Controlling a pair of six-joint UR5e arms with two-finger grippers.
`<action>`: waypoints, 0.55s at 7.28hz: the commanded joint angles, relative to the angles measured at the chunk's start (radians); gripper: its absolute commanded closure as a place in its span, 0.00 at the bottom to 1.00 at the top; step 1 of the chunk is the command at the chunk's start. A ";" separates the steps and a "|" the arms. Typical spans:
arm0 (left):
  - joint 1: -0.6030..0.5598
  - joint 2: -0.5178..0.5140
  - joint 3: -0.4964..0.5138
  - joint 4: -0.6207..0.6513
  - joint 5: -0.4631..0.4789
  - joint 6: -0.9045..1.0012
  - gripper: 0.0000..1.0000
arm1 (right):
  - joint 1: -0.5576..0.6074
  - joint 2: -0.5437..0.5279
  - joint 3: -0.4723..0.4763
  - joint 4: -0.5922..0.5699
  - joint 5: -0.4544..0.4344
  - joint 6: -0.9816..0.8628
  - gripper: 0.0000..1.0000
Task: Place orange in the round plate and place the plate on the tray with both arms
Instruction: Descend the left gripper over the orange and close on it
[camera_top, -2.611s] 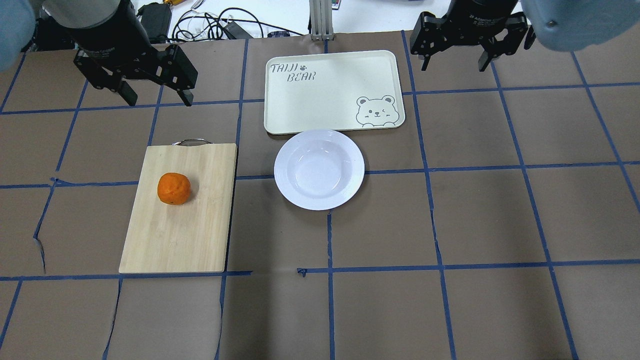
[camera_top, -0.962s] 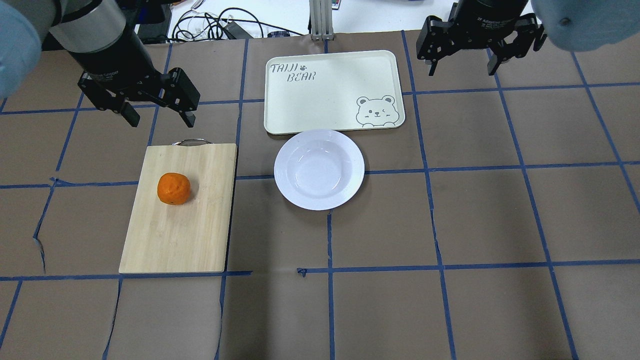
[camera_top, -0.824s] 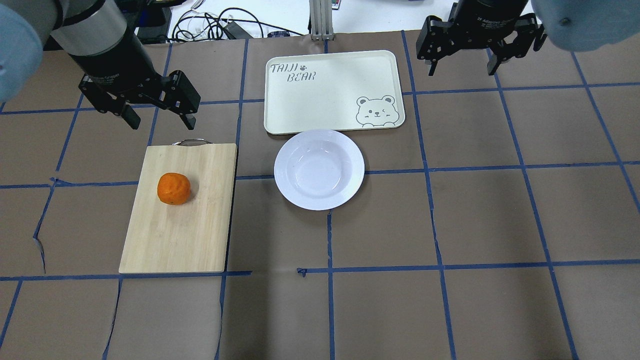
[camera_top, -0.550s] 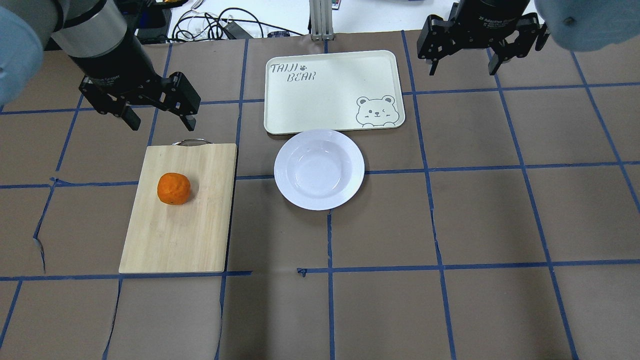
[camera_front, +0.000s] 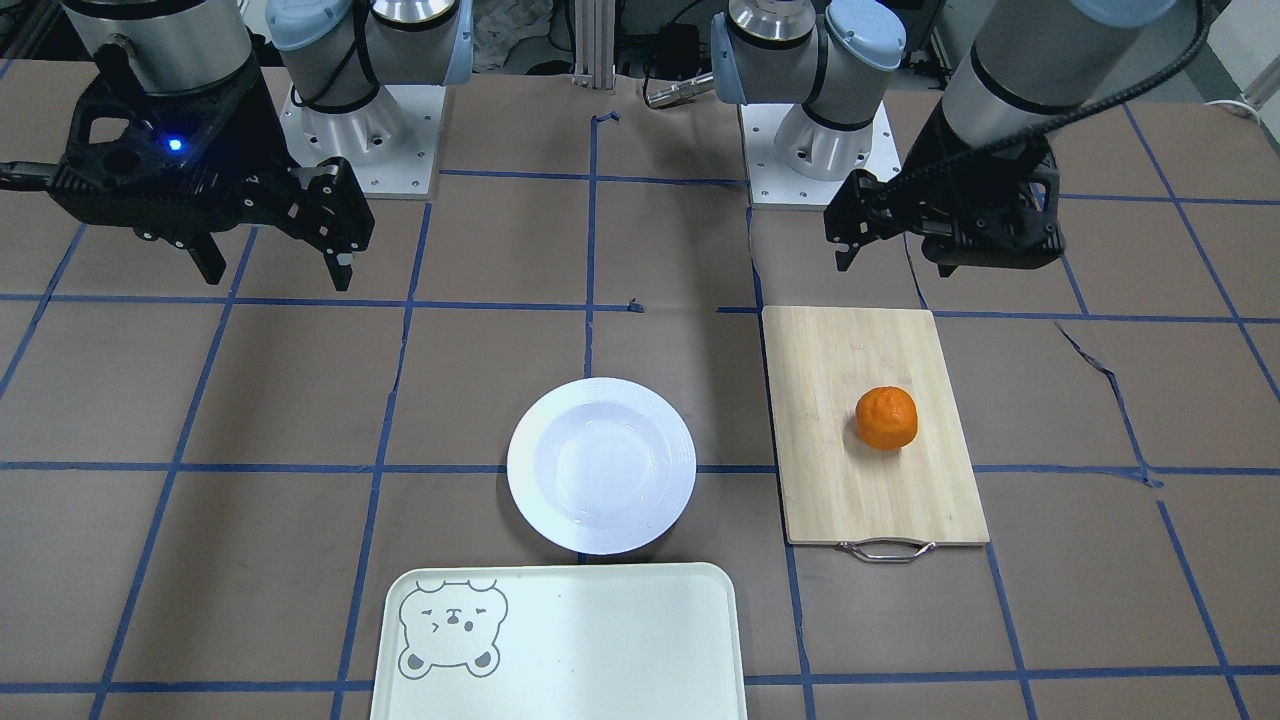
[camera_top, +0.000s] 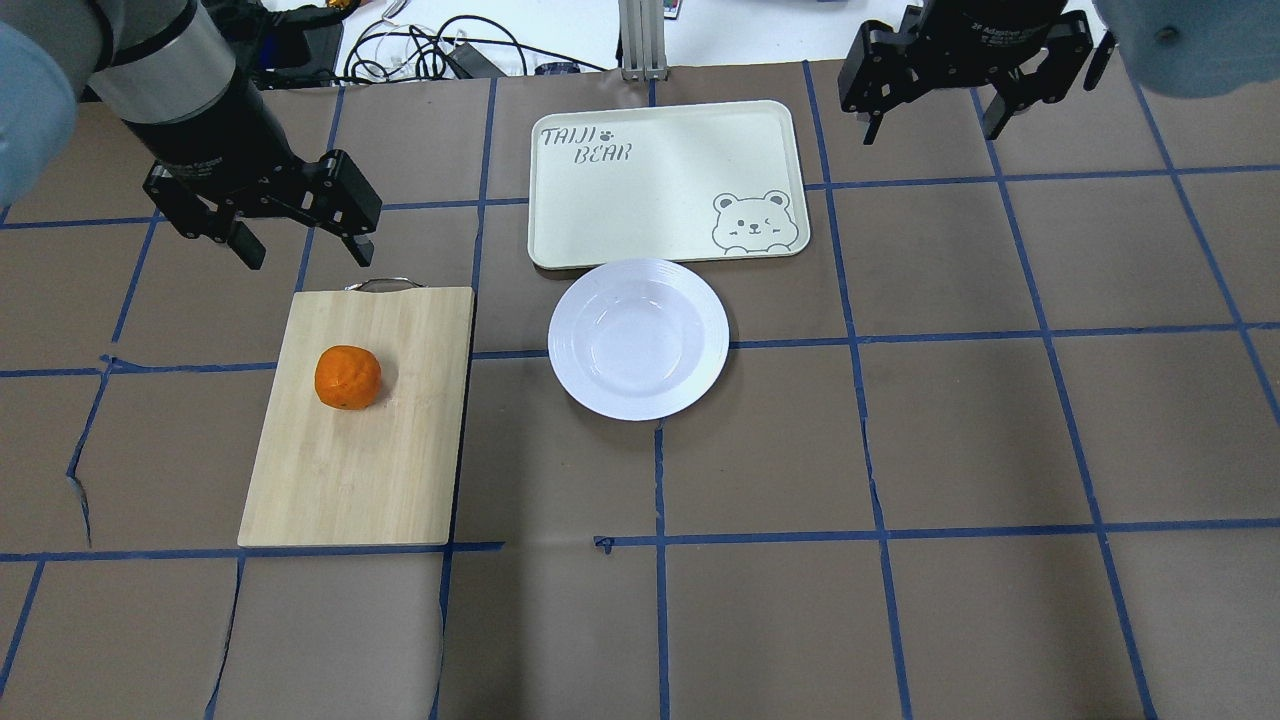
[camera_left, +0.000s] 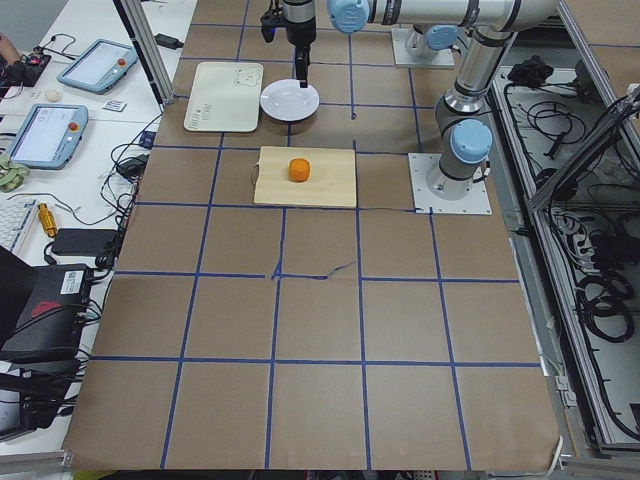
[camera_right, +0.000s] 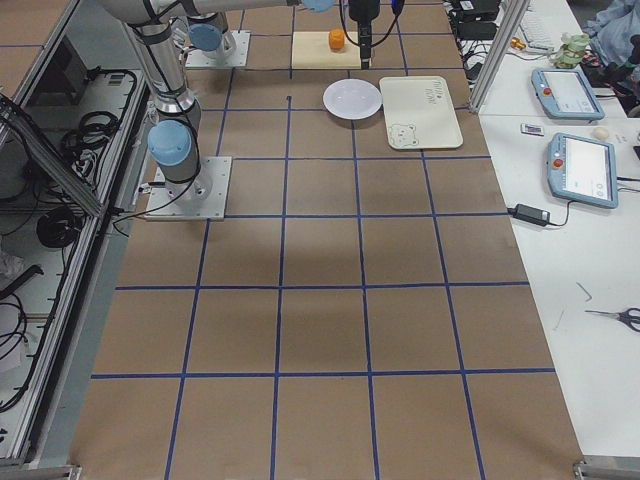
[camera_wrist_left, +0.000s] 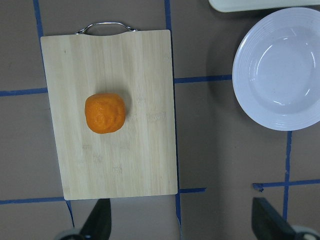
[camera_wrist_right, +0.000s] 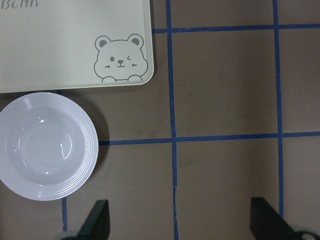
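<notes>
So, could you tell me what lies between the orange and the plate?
Overhead, from the orange to the plate there is only bare board, then table with a blue tape line.

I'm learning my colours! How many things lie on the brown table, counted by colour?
Orange: 1, the small round orange fruit
White: 1, the glossy white round plate
Cream-green: 1, the pale rectangular bear tray
Wood-brown: 1, the wooden cutting board
Total: 4
</notes>
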 joint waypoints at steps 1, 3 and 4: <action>0.074 -0.012 -0.045 0.019 0.031 0.045 0.00 | -0.003 -0.027 0.001 -0.010 0.008 -0.076 0.00; 0.199 -0.031 -0.140 0.112 0.030 0.167 0.00 | 0.002 -0.019 0.010 -0.010 0.014 -0.068 0.00; 0.255 -0.044 -0.215 0.196 0.028 0.188 0.00 | -0.004 -0.015 0.015 -0.017 0.057 -0.062 0.00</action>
